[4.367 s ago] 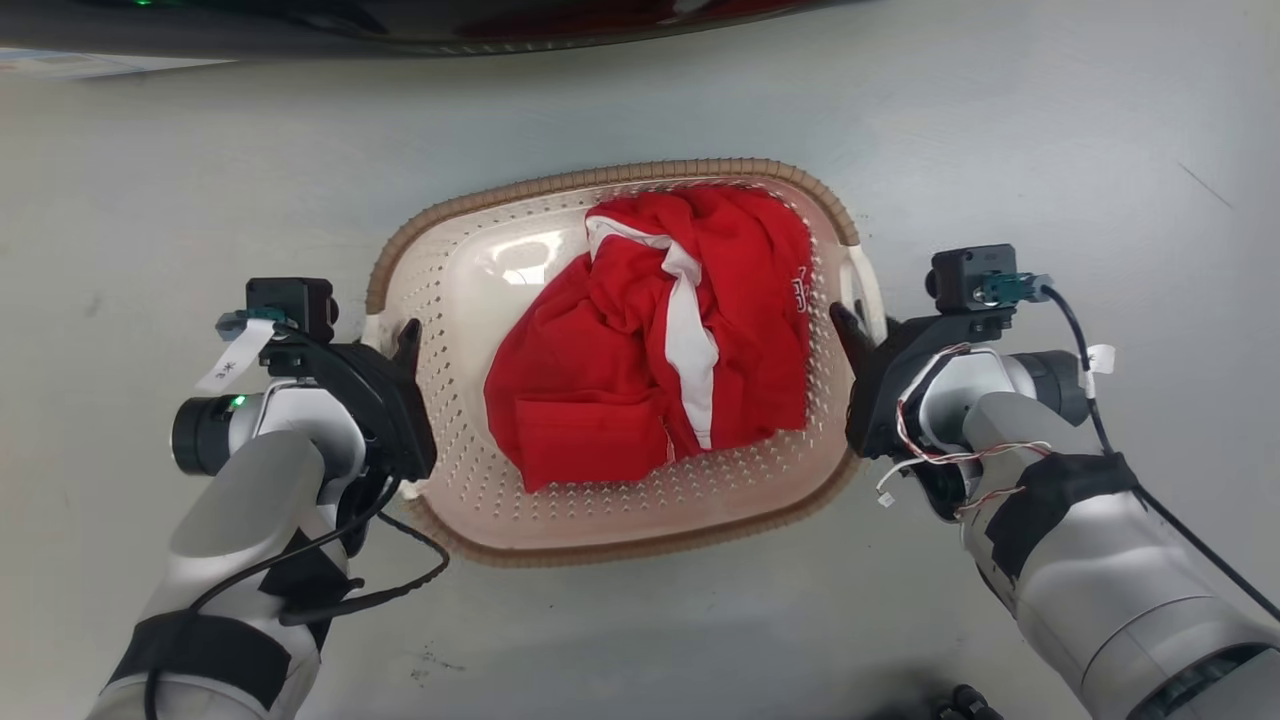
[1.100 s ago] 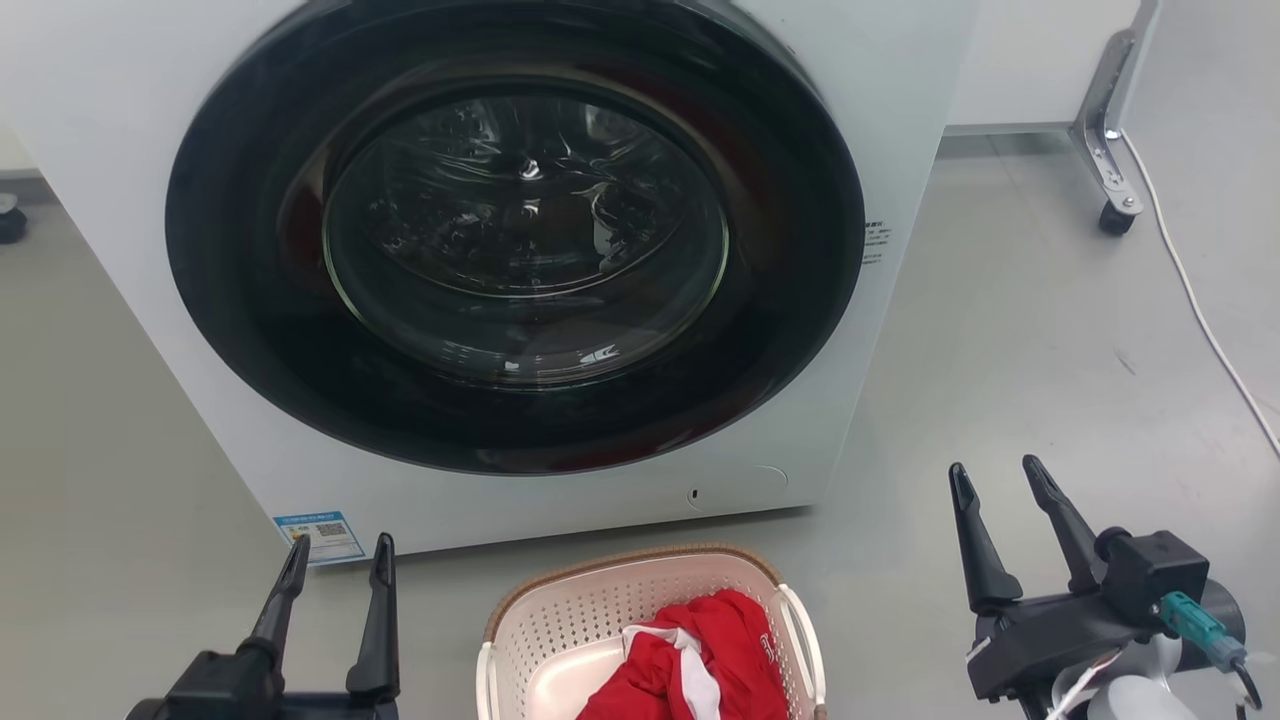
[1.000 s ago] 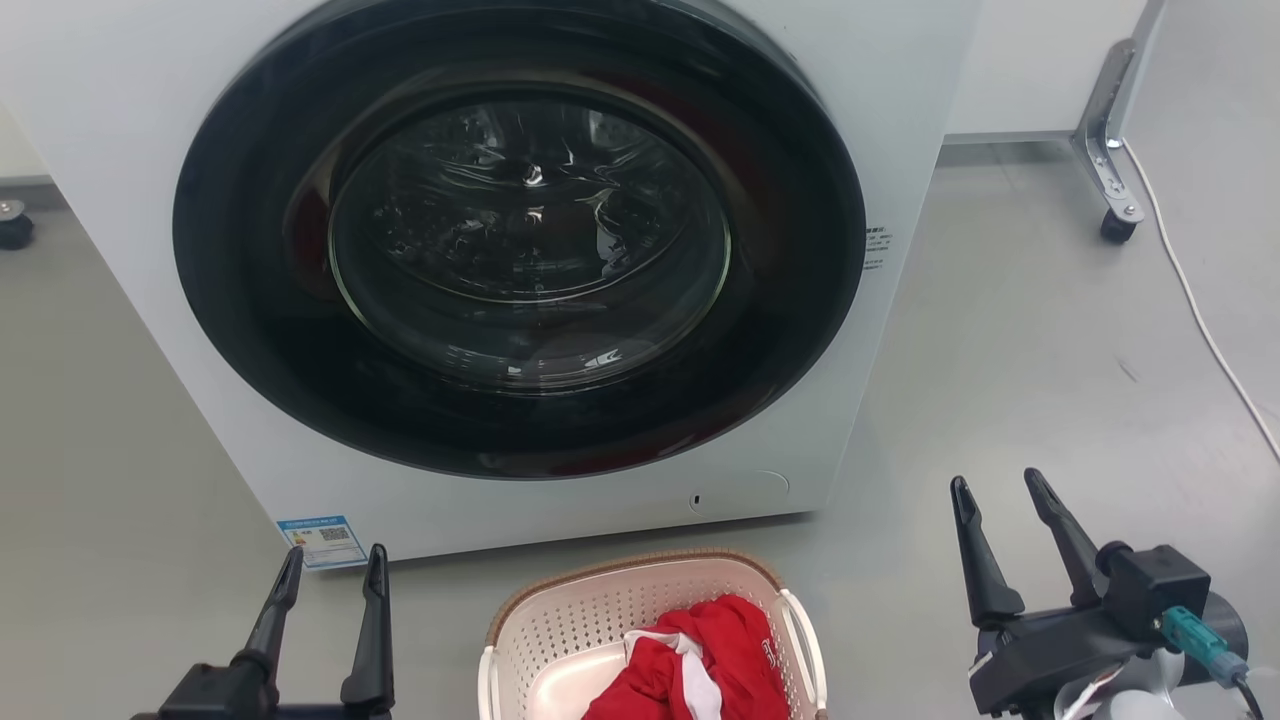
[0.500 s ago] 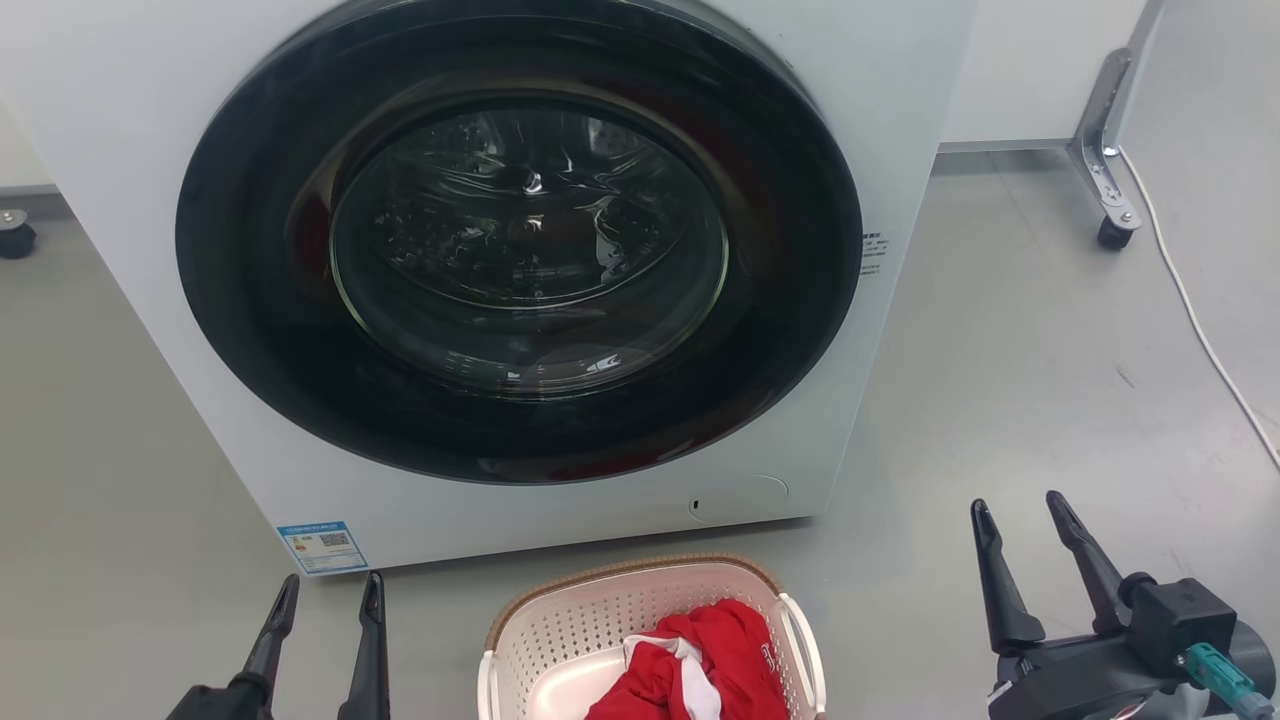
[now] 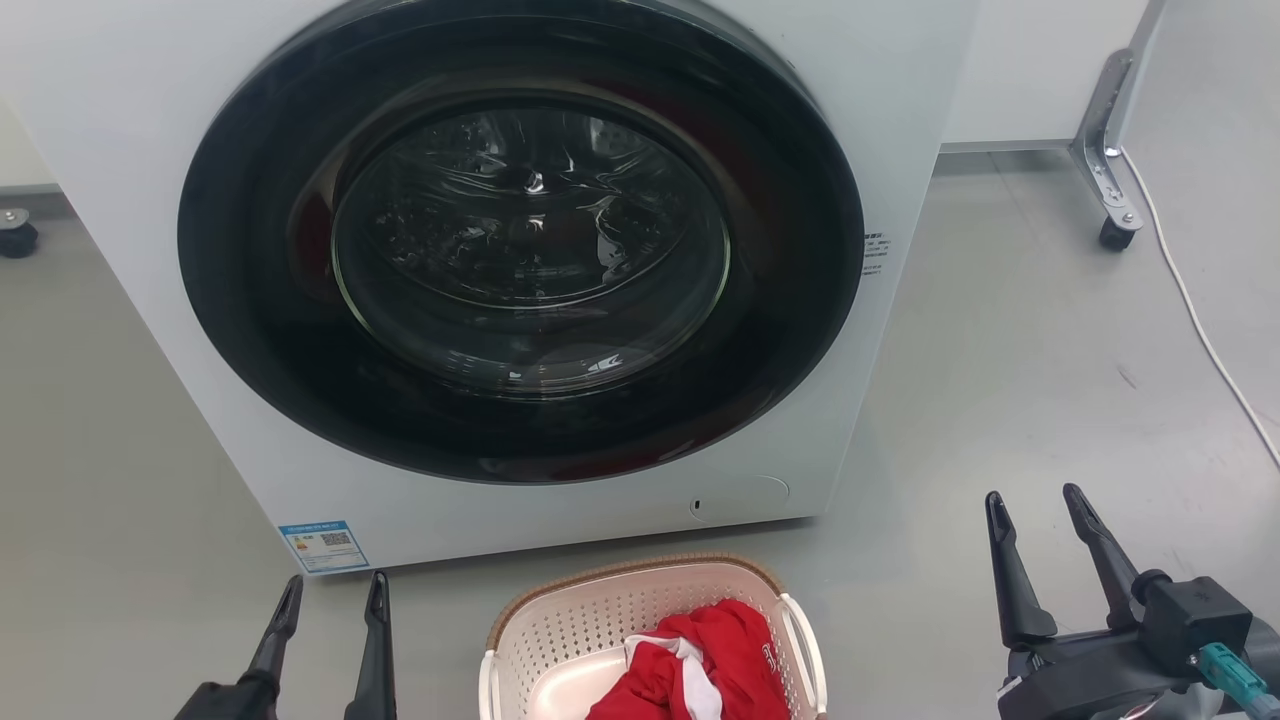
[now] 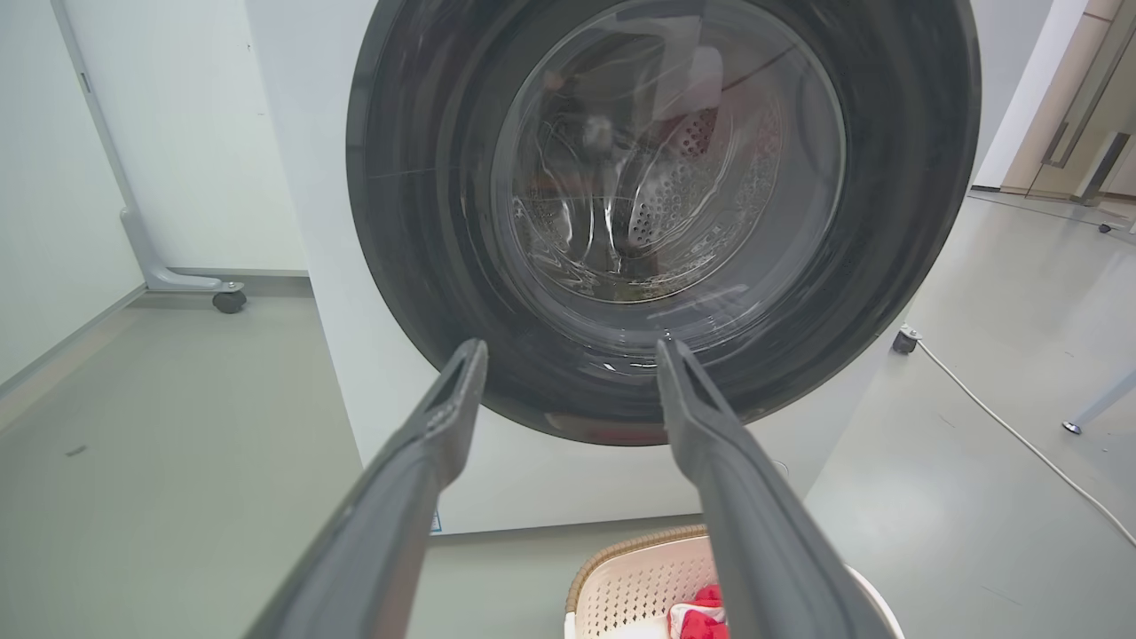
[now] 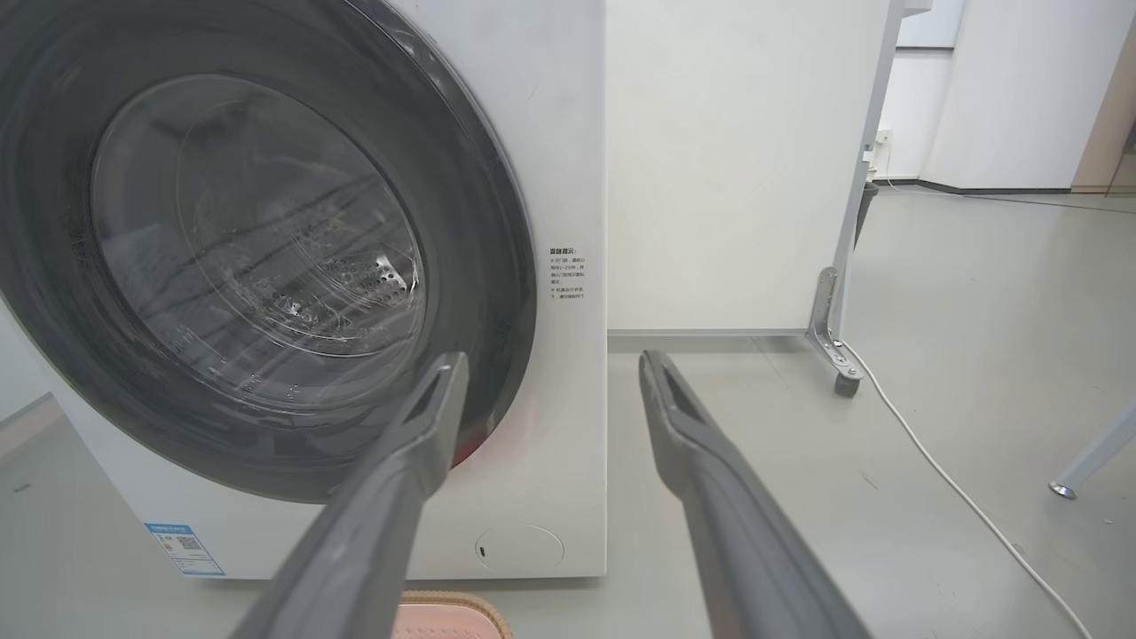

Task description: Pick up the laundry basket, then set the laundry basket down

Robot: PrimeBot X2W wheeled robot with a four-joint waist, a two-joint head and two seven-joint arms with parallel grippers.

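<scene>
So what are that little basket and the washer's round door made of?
The laundry basket looks like cream moulded plastic, going by its even rows of holes; its brown rim has a woven look, probably plastic too. The washer door window is clear and glossy with reflections, glass or clear plastic.

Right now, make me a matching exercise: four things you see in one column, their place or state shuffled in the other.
1 laundry basket
2 red garment
3 washing machine door
4 white cable

A shut
B lying in the basket
C on the floor, in front of that door
D trailing along the floor at right

Pairs: 1-C, 2-B, 3-A, 4-D
</scene>
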